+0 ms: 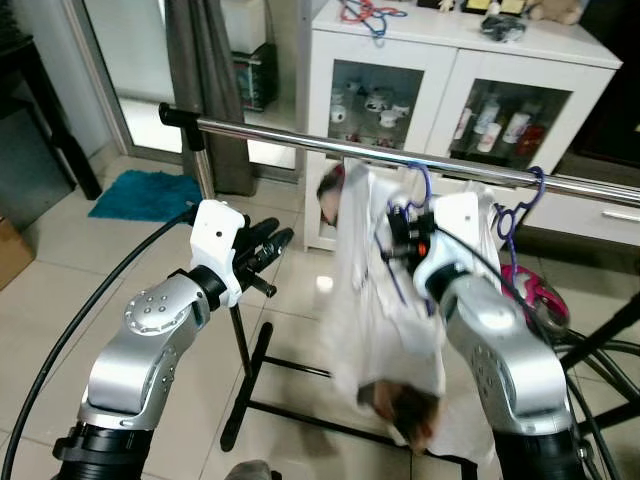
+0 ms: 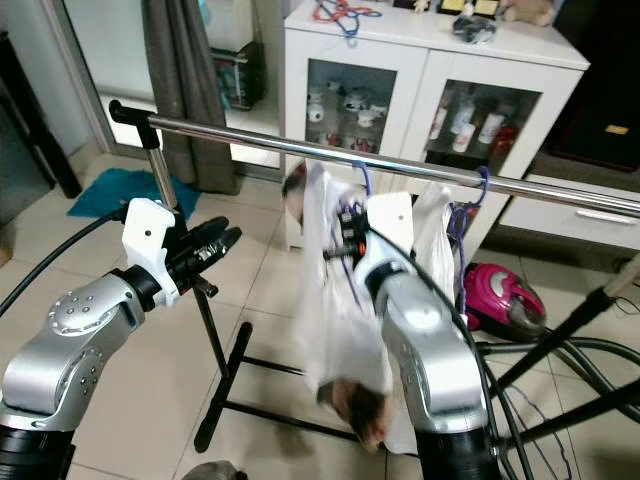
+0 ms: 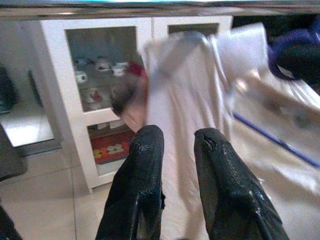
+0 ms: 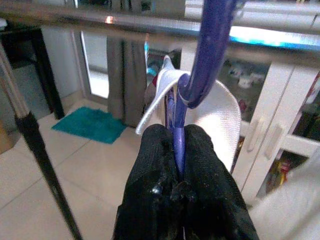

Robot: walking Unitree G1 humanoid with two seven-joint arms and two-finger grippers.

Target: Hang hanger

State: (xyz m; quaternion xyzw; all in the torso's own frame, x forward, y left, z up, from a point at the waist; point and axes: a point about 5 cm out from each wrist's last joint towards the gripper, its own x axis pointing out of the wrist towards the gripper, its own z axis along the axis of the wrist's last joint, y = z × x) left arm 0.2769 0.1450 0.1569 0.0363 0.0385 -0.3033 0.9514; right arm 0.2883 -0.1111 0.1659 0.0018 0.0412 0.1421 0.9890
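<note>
The blue hanger [image 4: 200, 65] carrying a white shirt [image 1: 375, 300] is gripped by the right pincer [image 4: 178, 150] at the rail [image 1: 400, 157]. The left pincer [image 3: 175, 150] is held released, left of the shirt.

Daylight from the doorway [image 1: 140, 60] glares on tiles; the white garment [image 1: 385, 290] is motion-blurred.

From head height both eye views look forward and down across the rail [image 1: 400, 158] toward the white cabinet [image 1: 450, 70], while each wrist camera peers close along its own black fingers at that same rail [image 4: 100, 22] and cabinet [image 3: 55, 80].
</note>
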